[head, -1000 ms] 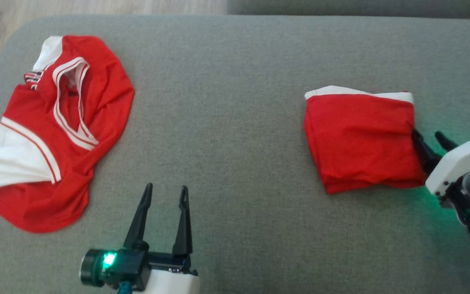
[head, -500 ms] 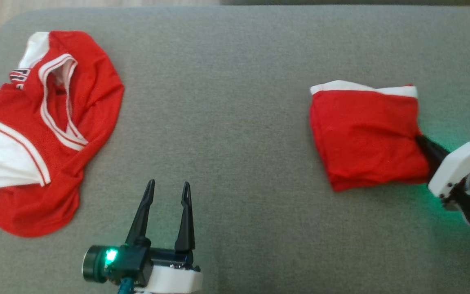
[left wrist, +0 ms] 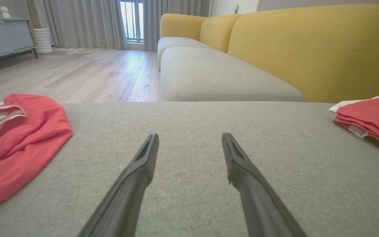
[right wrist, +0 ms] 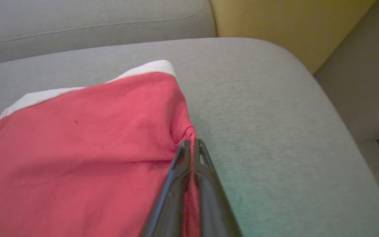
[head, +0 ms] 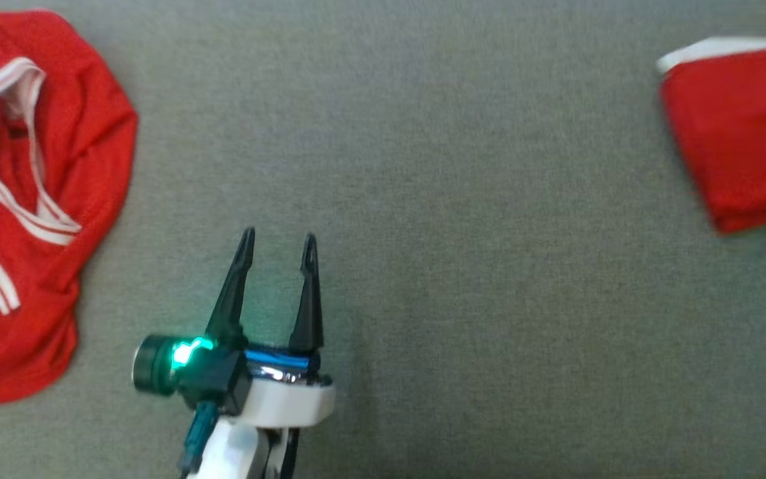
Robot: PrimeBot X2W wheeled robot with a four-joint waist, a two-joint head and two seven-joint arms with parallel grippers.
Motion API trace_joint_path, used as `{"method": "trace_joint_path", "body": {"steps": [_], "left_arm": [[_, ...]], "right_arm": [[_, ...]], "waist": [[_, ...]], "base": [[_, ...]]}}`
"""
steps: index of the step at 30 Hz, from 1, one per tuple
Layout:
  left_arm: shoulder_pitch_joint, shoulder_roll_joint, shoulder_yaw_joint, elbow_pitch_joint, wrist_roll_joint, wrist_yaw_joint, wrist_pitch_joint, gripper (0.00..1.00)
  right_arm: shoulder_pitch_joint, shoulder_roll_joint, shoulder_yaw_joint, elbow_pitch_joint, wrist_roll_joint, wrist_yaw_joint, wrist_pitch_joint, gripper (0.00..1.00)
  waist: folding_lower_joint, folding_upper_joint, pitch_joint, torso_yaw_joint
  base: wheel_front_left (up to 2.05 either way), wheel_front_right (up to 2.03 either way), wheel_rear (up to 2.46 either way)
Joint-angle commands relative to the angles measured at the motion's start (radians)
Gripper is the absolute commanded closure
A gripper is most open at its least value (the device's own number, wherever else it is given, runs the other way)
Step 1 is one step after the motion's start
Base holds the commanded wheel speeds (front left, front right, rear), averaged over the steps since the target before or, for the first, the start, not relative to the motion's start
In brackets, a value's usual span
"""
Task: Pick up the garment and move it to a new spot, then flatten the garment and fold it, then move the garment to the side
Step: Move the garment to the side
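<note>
Right gripper (right wrist: 192, 143) has clamped folded garment (right wrist: 77, 148) edge, garment partly cropped; left gripper (head: 278, 237) apart.

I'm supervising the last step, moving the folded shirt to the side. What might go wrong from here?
1. The right claw pinches only a small pucker at the edge of the folded shirt. A pull may peel the layers open, or the cloth may slip free.
2. The cushion has its rounded edge close on that side. Dragged too far, the shirt could slide off.
</note>
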Motion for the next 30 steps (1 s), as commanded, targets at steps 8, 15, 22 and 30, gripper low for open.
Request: {"method": "trace_joint_path", "body": {"steps": [8,15,22,30], "left_arm": [[-0.098,-0.004,0.011,-0.028,0.024,-0.012,-0.009,0.0],[-0.121,-0.004,0.005,-0.01,0.019,-0.017,-0.009,0.0],[-0.076,-0.004,0.007,0.013,0.009,-0.013,-0.009,0.0],[0.045,-0.004,0.05,0.029,-0.005,0.001,-0.009,0.0]], "right_arm": [[-0.063,-0.148,-0.097,0.032,-0.099,-0.001,-0.025,1.0],[-0.072,-0.143,-0.19,0.075,-0.25,-0.001,-0.112,0.0],[-0.033,0.053,-0.206,0.042,-0.393,-0.001,-0.242,0.0],[0.157,0.302,-0.093,-0.053,-0.369,-0.001,-0.362,0.0]], "waist": [[-0.0001,0.0,0.114,-0.022],[-0.0001,0.0,0.095,-0.025],[-0.0001,0.0,-0.048,-0.025],[-0.0001,0.0,-0.257,-0.008]], "base": [[0.0,0.0,0.0],[0.0,0.0,0.0],[0.0,0.0,0.0],[0.0,0.0,0.0]]}}
